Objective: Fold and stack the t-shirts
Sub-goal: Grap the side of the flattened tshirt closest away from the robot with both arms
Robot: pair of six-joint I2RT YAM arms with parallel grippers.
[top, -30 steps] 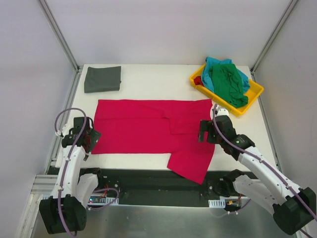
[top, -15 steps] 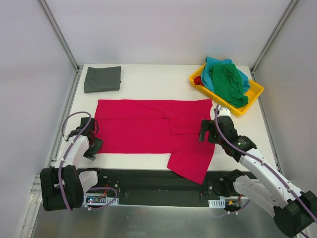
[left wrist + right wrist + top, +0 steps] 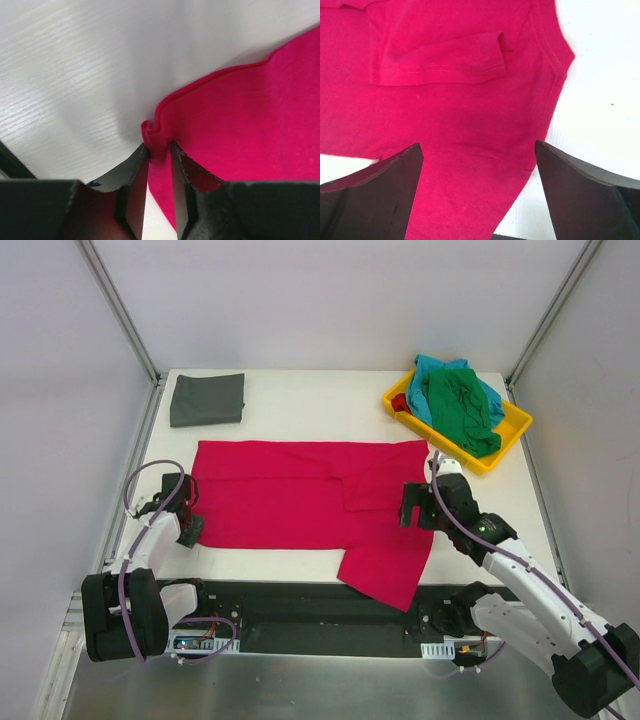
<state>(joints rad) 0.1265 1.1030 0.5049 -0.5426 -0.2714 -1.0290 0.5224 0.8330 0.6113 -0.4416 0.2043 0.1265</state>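
Since a second ago the left gripper (image 3: 188, 530) has swung in low to the near left corner of the crimson t-shirt (image 3: 300, 495) and its jaws have drawn together from wide apart; the left wrist view shows them clamped on a small raised fold of the hem. The right gripper (image 3: 412, 508) has barely shifted and hangs with jaws spread wide over the shirt's right end, probably placed to take the matching corner so both ends lift together for the fold. That shirt lies flat across the middle of the table (image 3: 320, 405), its long axis parallel to the near edge, hem apparently toward the left edge and sleeves toward the right, with one flap hanging over the near edge. A folded dark grey t-shirt (image 3: 207, 400) sits at the far left corner, seemingly the start of the stack. The green t-shirt (image 3: 460, 405) and teal t-shirt (image 3: 432, 370) are heaped in the yellow tray (image 3: 510, 435) at the far right corner.
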